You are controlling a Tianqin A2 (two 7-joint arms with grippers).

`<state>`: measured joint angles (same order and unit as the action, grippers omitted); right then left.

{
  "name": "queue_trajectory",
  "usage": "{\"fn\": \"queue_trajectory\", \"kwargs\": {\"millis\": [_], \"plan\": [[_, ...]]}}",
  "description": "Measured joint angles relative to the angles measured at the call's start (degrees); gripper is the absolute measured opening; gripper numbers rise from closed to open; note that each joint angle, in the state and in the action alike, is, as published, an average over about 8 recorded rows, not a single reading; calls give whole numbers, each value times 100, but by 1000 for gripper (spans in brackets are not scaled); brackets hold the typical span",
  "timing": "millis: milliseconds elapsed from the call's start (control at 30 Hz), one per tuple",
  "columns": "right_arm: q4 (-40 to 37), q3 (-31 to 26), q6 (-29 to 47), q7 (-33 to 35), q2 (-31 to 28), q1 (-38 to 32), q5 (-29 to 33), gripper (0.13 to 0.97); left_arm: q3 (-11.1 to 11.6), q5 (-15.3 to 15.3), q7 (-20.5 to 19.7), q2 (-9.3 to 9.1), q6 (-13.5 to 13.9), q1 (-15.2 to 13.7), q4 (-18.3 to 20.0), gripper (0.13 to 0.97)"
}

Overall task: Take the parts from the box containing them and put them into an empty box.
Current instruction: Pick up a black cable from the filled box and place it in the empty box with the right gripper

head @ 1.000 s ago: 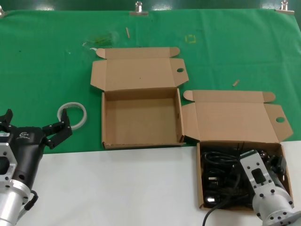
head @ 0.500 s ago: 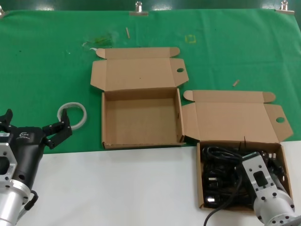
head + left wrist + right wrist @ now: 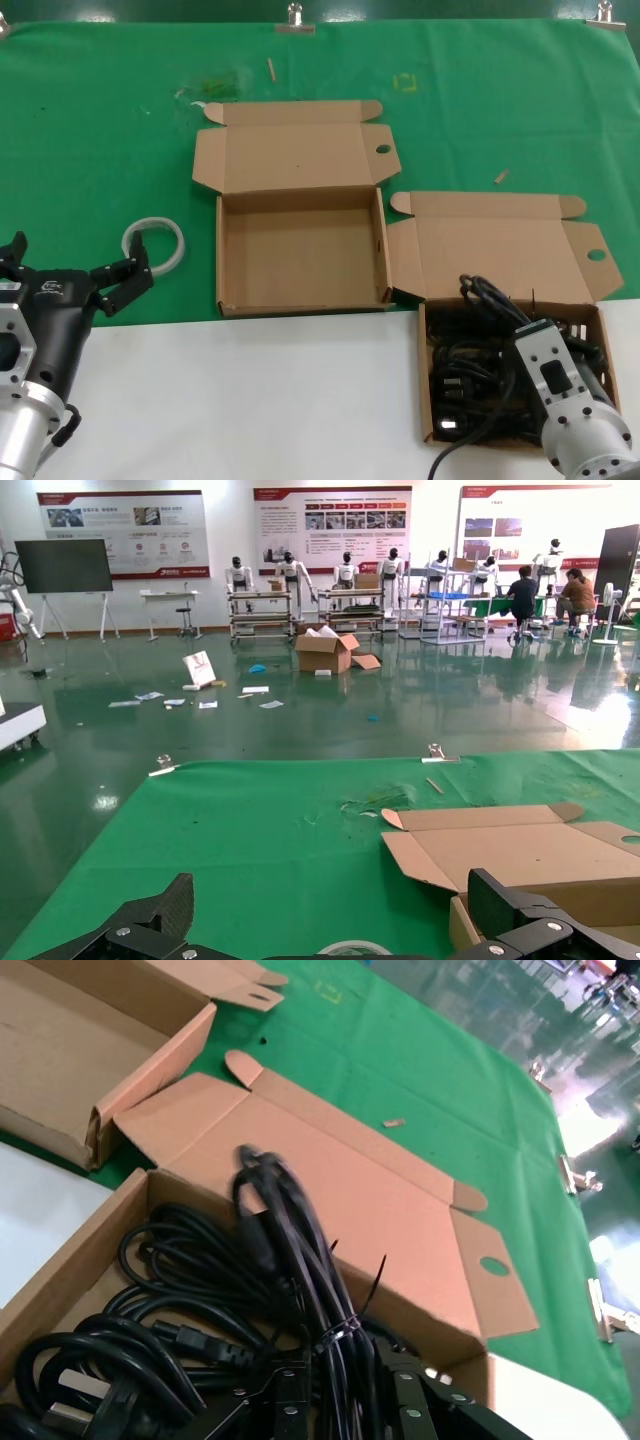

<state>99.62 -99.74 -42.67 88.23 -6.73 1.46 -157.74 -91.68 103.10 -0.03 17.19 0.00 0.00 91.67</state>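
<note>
A green cloth (image 3: 90,150) covers the table's far half, white surface nearer. Left gripper (image 3: 70,268) waits with jaws wide beside a white ring (image 3: 155,243). The empty box (image 3: 300,250) sits centre. At right, the right gripper (image 3: 340,1385) clamps a cable bundle (image 3: 300,1260) slanting up out of the full box (image 3: 428,400), its long axis toward the lid.

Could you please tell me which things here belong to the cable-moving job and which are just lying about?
Part of the job:
- cable bundle clamped in the right tool
- remaining cables
- full box
- empty box

Just lying about:
- white tape ring near the idle left tool
- green cloth
</note>
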Motion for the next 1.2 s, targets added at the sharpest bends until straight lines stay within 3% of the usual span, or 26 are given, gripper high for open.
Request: {"fn": "queue_trajectory", "kwargs": {"millis": [200, 567, 800, 1000, 1200], "plan": [[379, -47, -261, 137, 0, 106, 0, 235, 0, 0, -1, 0, 0, 0, 0, 965], [1122, -143, -739, 329, 0, 333, 0, 229, 0, 0, -1, 0, 0, 0, 0, 965], [1491, -398, -1057, 450, 0, 119, 0, 227, 0, 0, -1, 0, 0, 0, 0, 965], [1279, -769, -1036, 472, 0, -396, 0, 227, 0, 0, -1, 0, 0, 0, 0, 965], [548, -1243, -634, 294, -1, -1072, 0, 227, 0, 0, -1, 0, 0, 0, 0, 965]]}}
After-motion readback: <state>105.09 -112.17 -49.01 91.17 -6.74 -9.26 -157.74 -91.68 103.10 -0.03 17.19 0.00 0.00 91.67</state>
